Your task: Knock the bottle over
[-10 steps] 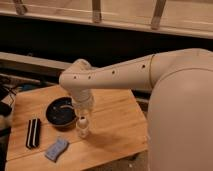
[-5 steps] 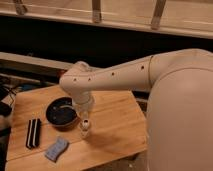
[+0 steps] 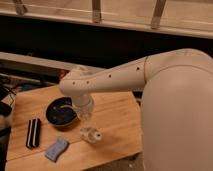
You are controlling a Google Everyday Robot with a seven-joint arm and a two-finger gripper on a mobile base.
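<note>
On my screen, far left on the wooden table (image 3: pixel 120 107), I see a flat black object with a pale stripe down its middle (image 3: pixel 33 133), lying lengthwise front to back. Just right of it, nearer the front edge, a small blue-grey pad (image 3: pixel 56 149) sits at a slant. Behind that pad is the black bowl (image 3: pixel 61 112), round and dark, with something pale resting across its inside.

Right of the bowl, the jaws (image 3: pixel 84 113) hang off the wrist where the white arm (image 3: pixel 112 80) bends down over the table. They sit at the bowl's right rim, just above the bottle; I cannot tell how the jaws stand from this feed.

The bottle (image 3: pixel 91 134) is small, clear plastic, see-through enough that the wood shows through its body, with a white cap at one end. It lies on its side on the table, just below the jaws and just right of the bowl's front edge. Its long axis runs roughly left to right, tilted slightly toward the front, with the cap end pointing right. The arm's big white shoulder housing (image 3: pixel 177 115) fills the right side.
</note>
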